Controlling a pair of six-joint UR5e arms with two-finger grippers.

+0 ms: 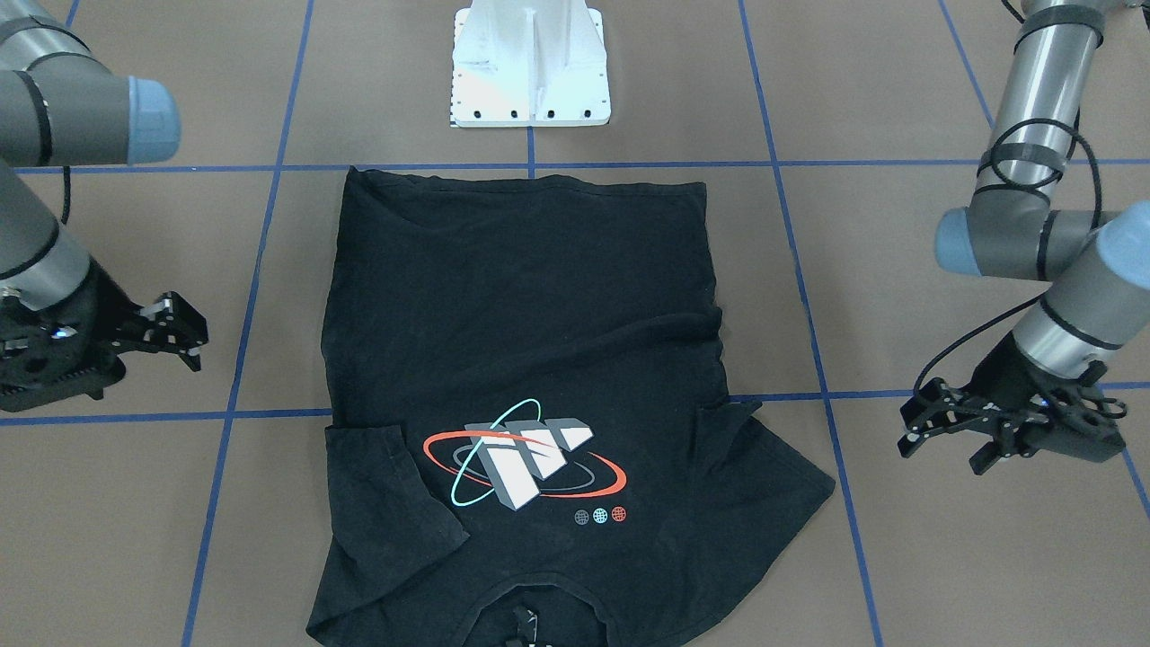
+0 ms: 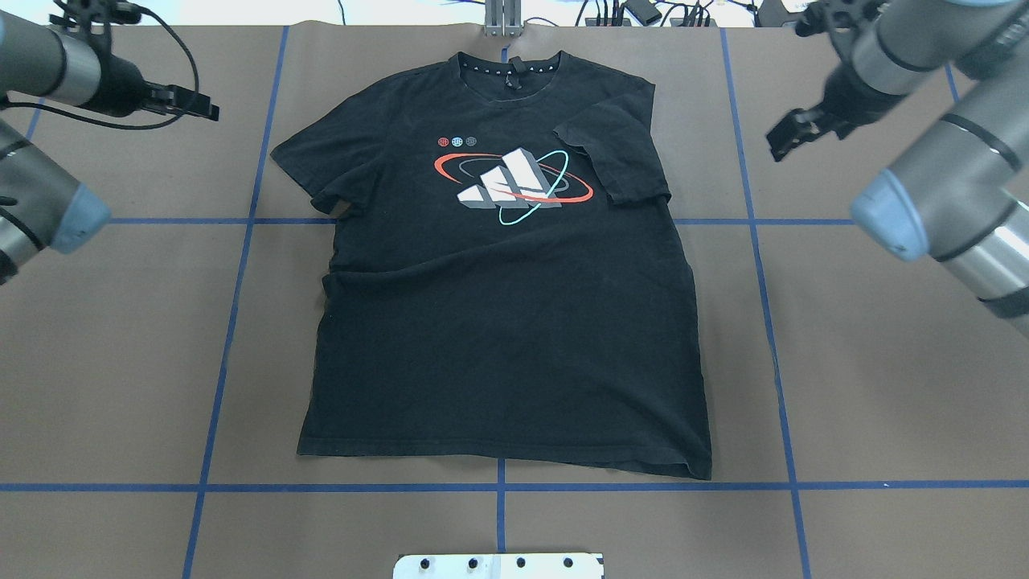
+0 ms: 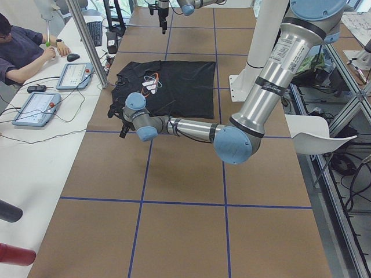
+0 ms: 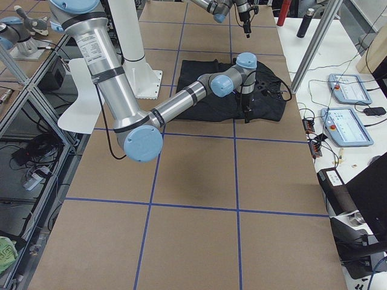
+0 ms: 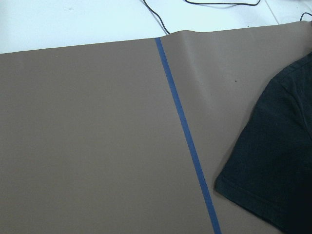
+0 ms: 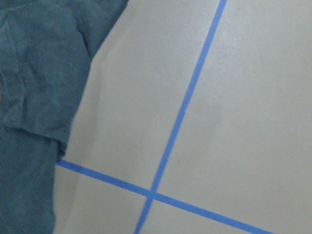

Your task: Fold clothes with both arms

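While both arms are hanging off to the sides, the black short-sleeved T-shirt (image 2: 498, 338), printed with grey-white blocks ringed by red and teal ellipses, is lying flat and print-up in the middle of the brown paper-covered table (image 2: 884, 386). Its collar is pointing away from the robot. Its hem is running just beside the blue tape line (image 1: 629, 164) in front of the white metal pedestal base (image 1: 530, 63).

The sleeve on the robot's right (image 2: 615, 157) is lying folded inward over the chest, just beside the print. The sleeve on the robot's left (image 2: 309, 173) is spreading out flat on the table.

The silver-grey tubular left arm (image 1: 1033, 117), with its light blue joint caps, is reaching down beside the spread sleeve. Its black two-finger left gripper (image 1: 942, 447) is hovering over bare table, apart from the cloth. The fingers are standing spread, with nothing between them.

The matching right arm (image 1: 36, 243) is coming in from the other side. Its black right gripper (image 1: 190, 331) is pointing toward the shirt's side edge without touching it, and its fingers are likewise parted and gripping nothing.

The left wrist view is showing the spread sleeve's hem at its right edge, beside a tape line. The right wrist view is showing the folded sleeve at its upper left, near a crossing of tape lines.
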